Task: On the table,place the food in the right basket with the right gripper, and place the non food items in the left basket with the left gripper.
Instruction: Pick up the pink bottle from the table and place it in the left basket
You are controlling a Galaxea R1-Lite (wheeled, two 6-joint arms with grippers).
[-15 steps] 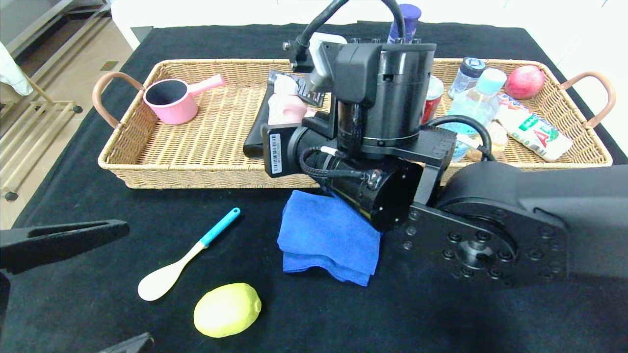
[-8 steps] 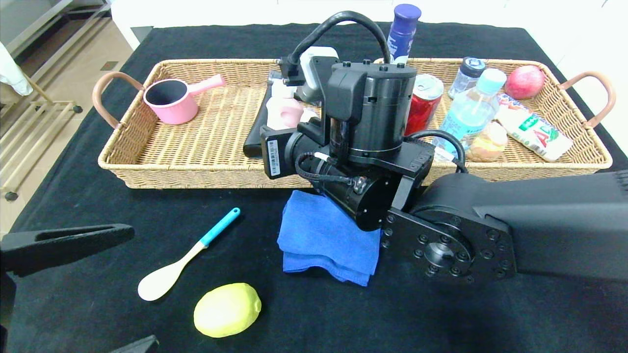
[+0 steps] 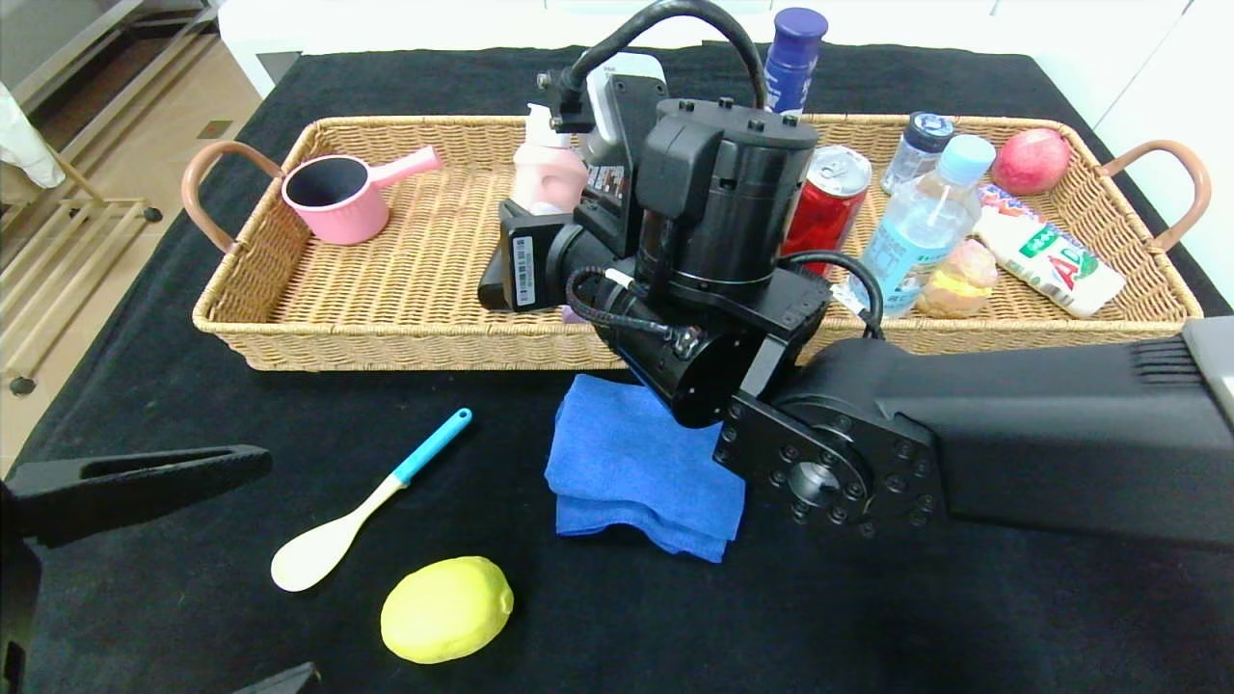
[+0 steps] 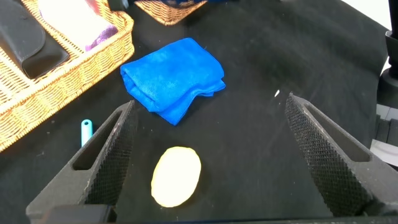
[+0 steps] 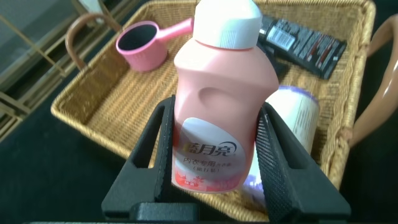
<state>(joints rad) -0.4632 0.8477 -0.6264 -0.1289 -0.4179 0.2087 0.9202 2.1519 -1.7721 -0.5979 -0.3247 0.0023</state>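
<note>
Centrally in the head view, the right gripper (image 5: 214, 155) was clamped on the small pink bottle (image 5: 221, 99), its two black fingers pressed against the bottle's sides, holding it upright above the left basket (image 3: 386, 289). That wicker tray filled the upper left of the frame, with a pink saucepan (image 3: 337, 198) in its far left corner. In the upper right, the right basket (image 3: 1138, 289) held the red drink can (image 3: 824, 207), the clear water bottle (image 3: 921, 226) and a red apple (image 3: 1030, 161).

On the table (image 3: 964, 617) in front of the baskets, the folded blue cloth (image 3: 641, 472) lay at centre, the teal-handled spoon (image 3: 366, 501) to its left, and the yellow lemon (image 3: 446, 609) near the bottom edge.

The left gripper (image 4: 211, 162) hung at the lower left, fingers spread wide and holding nothing, above the lemon.
</note>
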